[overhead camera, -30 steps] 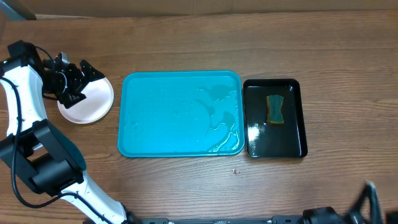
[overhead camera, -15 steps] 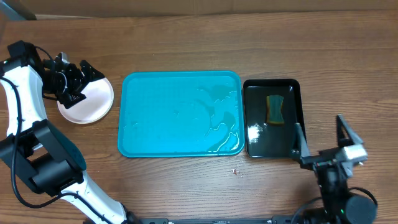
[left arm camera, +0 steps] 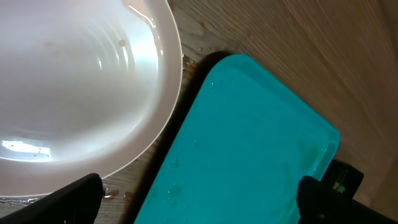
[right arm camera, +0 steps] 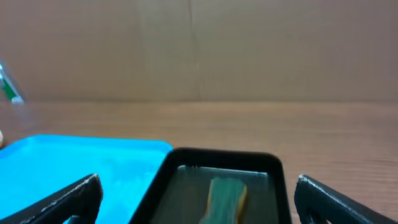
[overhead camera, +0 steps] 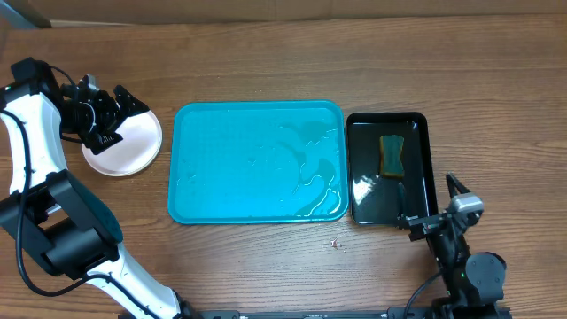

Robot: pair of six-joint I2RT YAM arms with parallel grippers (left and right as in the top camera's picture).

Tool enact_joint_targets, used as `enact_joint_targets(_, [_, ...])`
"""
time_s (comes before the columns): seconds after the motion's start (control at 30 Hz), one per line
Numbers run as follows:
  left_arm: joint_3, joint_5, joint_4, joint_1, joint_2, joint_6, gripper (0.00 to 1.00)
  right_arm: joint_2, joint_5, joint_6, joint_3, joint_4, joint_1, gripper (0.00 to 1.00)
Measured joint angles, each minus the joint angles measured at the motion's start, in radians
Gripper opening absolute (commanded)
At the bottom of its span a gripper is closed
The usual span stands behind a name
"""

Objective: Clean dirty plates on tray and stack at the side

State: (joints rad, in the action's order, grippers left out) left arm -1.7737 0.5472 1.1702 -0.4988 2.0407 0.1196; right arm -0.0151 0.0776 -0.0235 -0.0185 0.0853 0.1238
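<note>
The turquoise tray (overhead camera: 257, 161) lies bare in the middle of the desk (overhead camera: 266, 53), with a film of water (overhead camera: 310, 168) pooled toward its right end. The plates (overhead camera: 128, 146) sit on the desk just beside the tray's left edge. Only the white top one shows, and from above I cannot tell how many lie under it, so the stack may well be complete.

The left gripper (overhead camera: 113, 120) hangs well above the plates, jaws spread and pinching nothing. The left wrist view shows the plate rim well below the fingers. The main risk is here. If the arm comes down too far to one side, a finger could catch that rim and slide or tip the stack. The wood by the plate looks damp, which would make a slide easier.

The right gripper (overhead camera: 431, 202) is near the lower right corner of the black tray (overhead camera: 386, 115), jaws also spread and empty. The sponge (overhead camera: 391, 155) lies inside that tray. One finger appears to overlap the tray's rim in the overhead view. A low approach toward the sponge could strike the rim and shove the black tray against the turquoise one. That would slop liquid onto the desk.
</note>
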Motion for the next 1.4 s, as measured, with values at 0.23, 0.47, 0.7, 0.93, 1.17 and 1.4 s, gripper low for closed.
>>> enact_joint_targets(0.23, [0.000, 0.000, 0.000, 0.000, 0.000, 0.000, 1.00, 0.000, 0.004, 0.000, 0.000, -0.003, 0.000, 1.00])
enact_joint_targets(0.47, [0.000, 0.000, 0.000, 0.000, 0.000, 0.000, 1.00, 0.000, 0.004, -0.002, 0.000, -0.003, 0.000, 1.00])
enact_joint_targets(0.7, [0.000, 0.000, 0.000, 0.000, 0.000, 0.000, 1.00, 0.000, 0.004, -0.002, 0.000, -0.003, 0.000, 1.00])
enact_joint_targets(0.93, [0.000, 0.000, 0.000, 0.001, 0.000, 0.000, 1.00, 0.000, 0.004, -0.002, 0.000, -0.003, 0.000, 1.00])
enact_joint_targets(1.17, [0.000, -0.010, 0.001, 0.027, -0.039, 0.000, 1.00, 0.000, 0.004, -0.002, 0.000, -0.003, 0.000, 1.00])
enact_joint_targets(1.4, [0.002, -0.142, -0.004, 0.120, -0.392, 0.000, 1.00, 0.000, 0.004, -0.002, 0.000, -0.003, 0.000, 1.00])
